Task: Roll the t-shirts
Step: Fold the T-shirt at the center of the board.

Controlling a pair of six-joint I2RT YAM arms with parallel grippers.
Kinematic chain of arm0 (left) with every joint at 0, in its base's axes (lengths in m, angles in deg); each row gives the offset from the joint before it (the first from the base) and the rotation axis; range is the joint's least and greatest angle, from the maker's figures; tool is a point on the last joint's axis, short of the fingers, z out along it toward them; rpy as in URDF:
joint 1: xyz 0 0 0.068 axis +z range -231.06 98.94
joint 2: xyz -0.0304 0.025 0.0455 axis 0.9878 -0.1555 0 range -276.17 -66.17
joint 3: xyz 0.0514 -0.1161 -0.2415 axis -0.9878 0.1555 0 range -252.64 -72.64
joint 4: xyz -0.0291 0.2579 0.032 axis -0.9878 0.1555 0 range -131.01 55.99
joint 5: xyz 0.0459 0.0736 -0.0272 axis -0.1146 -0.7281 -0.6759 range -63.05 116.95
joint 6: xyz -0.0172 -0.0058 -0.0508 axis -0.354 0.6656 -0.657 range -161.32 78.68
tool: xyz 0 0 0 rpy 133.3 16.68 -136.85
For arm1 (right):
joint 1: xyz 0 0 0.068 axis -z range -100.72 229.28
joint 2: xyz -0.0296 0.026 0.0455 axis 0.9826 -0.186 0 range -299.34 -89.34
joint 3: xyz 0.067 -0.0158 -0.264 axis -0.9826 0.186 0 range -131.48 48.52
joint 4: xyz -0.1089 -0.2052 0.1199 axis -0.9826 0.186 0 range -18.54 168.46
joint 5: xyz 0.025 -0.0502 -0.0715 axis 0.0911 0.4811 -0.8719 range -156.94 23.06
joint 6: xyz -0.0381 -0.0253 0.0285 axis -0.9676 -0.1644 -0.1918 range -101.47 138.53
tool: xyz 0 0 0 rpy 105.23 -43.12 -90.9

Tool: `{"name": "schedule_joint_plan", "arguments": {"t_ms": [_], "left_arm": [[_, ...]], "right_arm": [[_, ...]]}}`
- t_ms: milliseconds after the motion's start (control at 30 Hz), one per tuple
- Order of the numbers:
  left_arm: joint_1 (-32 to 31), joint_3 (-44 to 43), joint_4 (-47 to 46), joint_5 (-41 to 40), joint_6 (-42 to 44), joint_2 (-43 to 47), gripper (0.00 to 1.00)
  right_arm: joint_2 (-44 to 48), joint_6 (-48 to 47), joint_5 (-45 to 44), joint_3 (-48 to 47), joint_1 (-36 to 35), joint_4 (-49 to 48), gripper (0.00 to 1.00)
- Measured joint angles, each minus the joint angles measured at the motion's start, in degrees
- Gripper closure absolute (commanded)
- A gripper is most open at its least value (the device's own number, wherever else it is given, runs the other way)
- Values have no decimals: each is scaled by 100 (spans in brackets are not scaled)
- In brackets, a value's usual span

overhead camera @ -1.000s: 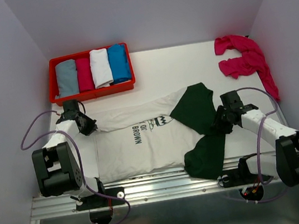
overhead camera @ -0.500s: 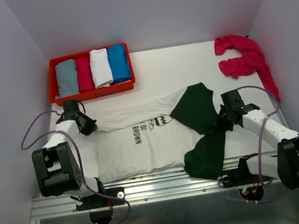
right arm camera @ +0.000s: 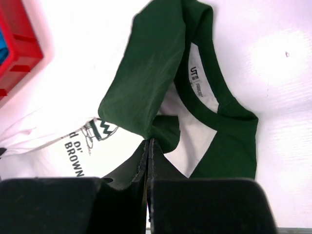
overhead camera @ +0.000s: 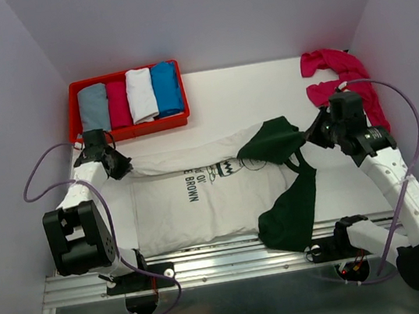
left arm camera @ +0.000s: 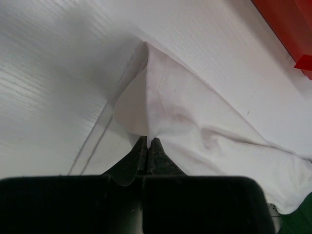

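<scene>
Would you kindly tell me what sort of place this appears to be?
Probably a robot test cell for garments: a white table boxed in by plain walls, left arm and right arm on a metal rail, a red tray of rolled shirts.

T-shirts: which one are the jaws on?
The white t-shirt with green sleeves: left gripper and right gripper have jaws shut on it; the magenta t-shirt lies untouched.

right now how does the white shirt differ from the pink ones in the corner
The white t-shirt lies spread out mid-table, pinched by the left gripper and right gripper; the pink t-shirts sit crumpled, untouched. White has green sleeves and print; pink is plain. Neither is rolled.
</scene>
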Motion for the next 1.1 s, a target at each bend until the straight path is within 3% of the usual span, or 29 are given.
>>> {"name": "schedule_joint_plan", "arguments": {"t_ms": [467, 1100], "left_arm": [[2, -262, 175, -7, 155, 0, 100], [2, -262, 179, -35, 234, -304, 100]], "right_arm": [[199, -348, 39, -828, 0, 903, 99], [857, -780, 1058, -772, 0, 1690, 99]]}}
